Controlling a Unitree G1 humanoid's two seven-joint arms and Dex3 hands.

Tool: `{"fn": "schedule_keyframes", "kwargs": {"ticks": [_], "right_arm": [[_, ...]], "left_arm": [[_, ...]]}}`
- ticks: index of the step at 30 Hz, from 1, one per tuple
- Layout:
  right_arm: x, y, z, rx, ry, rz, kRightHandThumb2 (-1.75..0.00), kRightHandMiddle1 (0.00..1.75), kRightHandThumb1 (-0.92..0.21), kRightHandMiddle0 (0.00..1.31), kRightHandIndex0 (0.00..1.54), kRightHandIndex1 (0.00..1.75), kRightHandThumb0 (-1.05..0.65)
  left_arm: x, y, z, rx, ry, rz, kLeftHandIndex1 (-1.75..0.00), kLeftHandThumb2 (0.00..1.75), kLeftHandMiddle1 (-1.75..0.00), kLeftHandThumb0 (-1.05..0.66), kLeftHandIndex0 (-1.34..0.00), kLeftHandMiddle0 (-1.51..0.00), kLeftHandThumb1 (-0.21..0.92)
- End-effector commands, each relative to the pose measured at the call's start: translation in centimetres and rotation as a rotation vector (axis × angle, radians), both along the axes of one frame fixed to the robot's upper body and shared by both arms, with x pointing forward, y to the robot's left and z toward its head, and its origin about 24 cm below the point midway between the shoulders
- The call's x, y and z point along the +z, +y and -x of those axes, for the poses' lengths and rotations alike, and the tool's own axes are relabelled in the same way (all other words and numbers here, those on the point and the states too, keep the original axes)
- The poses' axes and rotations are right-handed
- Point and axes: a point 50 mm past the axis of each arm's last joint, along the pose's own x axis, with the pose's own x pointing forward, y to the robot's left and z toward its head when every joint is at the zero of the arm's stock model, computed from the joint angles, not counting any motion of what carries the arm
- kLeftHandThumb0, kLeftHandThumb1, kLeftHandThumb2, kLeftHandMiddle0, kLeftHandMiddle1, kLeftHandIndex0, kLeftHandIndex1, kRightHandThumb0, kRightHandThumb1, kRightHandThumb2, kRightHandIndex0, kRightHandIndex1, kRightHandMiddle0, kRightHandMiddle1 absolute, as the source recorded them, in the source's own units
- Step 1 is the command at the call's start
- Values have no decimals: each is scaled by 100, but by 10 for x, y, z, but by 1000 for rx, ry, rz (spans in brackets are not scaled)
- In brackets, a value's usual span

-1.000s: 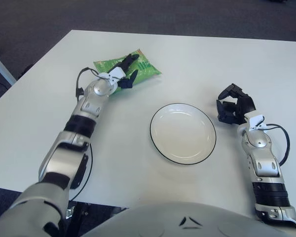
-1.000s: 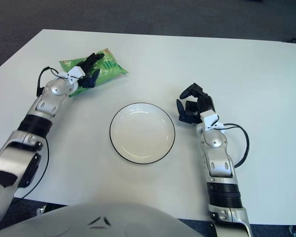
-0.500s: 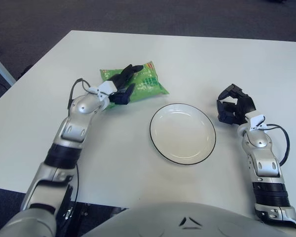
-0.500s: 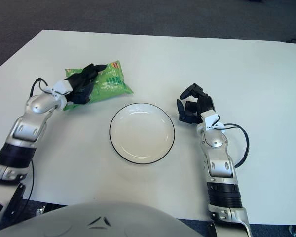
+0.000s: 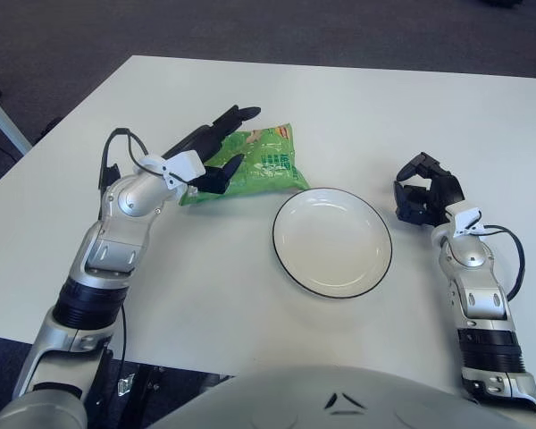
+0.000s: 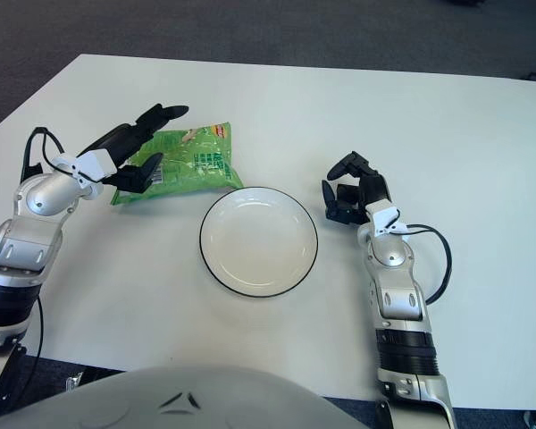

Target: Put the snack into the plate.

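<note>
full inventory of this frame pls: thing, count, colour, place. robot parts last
snack bag: 1, green, on the table just up-left of the plate, its right corner at the plate's rim
plate: 1, white with a thin dark rim, centre of the table, nothing on it
table: 1, white, fills most of the view
floor: dark grey carpet, beyond the table's far and left edges
left hand: 1, black fingers on a silver arm, at the snack bag's left end, fingers spread over and against the bag, no closed grasp
right hand: 1, black fingers on a silver arm, right of the plate, fingers curled, holding nothing
</note>
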Motion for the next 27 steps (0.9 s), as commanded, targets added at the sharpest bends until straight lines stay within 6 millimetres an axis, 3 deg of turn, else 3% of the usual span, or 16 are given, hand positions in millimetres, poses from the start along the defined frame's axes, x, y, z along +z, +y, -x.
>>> {"fn": "schedule_keyframes", "kwargs": {"ticks": [1, 10, 22, 27], "right_arm": [[-39, -4, 15, -26, 199, -4, -116, 175, -44, 52, 123, 175, -44], [-41, -5, 14, -24, 204, -3, -116, 175, -44, 52, 123, 175, -44], [-43, -7, 13, -24, 211, -29, -112, 175, -47, 49, 121, 175, -43], [-44, -8, 13, -23, 213, -35, -111, 175, -48, 48, 120, 175, -43]], "left_arm": [[-10, -2, -7, 44, -90, -52, -50, 95, -5, -90, 0, -20, 92], [-20, -10, -24, 118, -272, -177, -51, 82, -2, -89, 0, -15, 92], [-23, -14, -36, 171, -331, -249, -42, 58, 0, -91, 0, -4, 92], [-31, -15, -56, 230, -320, -360, -32, 51, 0, -96, 0, -1, 92]]}}
